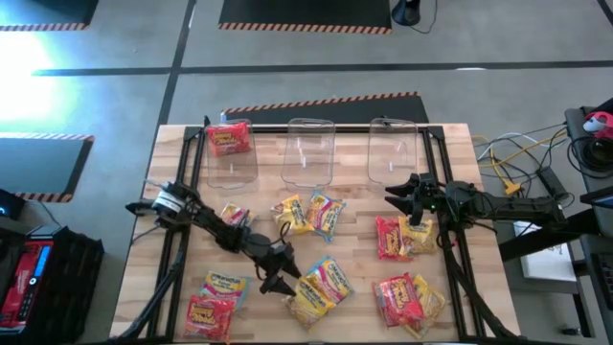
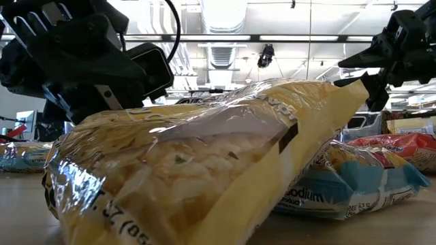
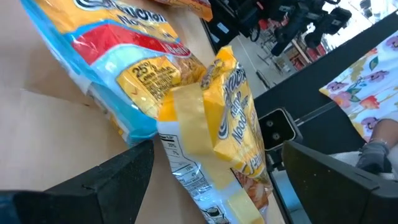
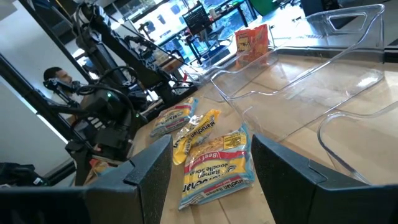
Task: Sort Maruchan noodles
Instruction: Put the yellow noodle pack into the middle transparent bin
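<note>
Maruchan noodle packets lie scattered on the wooden table (image 1: 354, 259). A yellow packet (image 1: 308, 302) lies flat near the front edge, beside a blue-and-yellow one (image 1: 331, 278). My left gripper (image 1: 279, 285) is low over the table just left of the yellow packet. It is open, and its fingers stand on either side of that packet's crimped end (image 3: 214, 81); I cannot tell whether they touch it. The yellow packet (image 2: 204, 156) fills the low view. My right gripper (image 1: 400, 192) waits open above the table by the right bin, with nothing between its fingers.
Three clear bins stand along the far edge: the left one (image 1: 230, 158) holds a red packet (image 1: 230, 139), then the middle (image 1: 308, 153) and right (image 1: 393, 153) bins. More packets lie at centre (image 1: 308, 213), right (image 1: 402, 238), near right (image 1: 407, 299) and near left (image 1: 215, 299).
</note>
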Motion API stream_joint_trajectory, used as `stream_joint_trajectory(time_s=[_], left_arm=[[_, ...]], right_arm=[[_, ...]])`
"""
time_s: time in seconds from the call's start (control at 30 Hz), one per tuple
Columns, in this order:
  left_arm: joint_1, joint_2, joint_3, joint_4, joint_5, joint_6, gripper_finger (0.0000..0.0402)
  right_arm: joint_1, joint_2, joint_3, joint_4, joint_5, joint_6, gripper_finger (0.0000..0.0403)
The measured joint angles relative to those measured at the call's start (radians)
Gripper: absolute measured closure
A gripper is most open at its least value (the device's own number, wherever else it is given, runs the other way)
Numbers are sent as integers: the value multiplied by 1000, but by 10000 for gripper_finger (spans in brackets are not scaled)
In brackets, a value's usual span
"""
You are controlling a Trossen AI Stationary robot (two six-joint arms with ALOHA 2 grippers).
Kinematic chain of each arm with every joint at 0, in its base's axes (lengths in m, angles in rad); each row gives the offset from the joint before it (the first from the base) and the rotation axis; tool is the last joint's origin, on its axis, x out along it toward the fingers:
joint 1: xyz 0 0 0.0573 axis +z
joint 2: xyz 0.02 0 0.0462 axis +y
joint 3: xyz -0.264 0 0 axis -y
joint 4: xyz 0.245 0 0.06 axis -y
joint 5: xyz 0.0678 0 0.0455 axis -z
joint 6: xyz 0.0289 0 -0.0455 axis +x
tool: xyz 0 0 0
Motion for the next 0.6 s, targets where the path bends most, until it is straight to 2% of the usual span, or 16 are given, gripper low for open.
stream_joint_trajectory(time_s=[0.6], left_arm=[[-39,3,110,-191,7,46,65]], right_arm=[[0,0,0,0,0,0,195]])
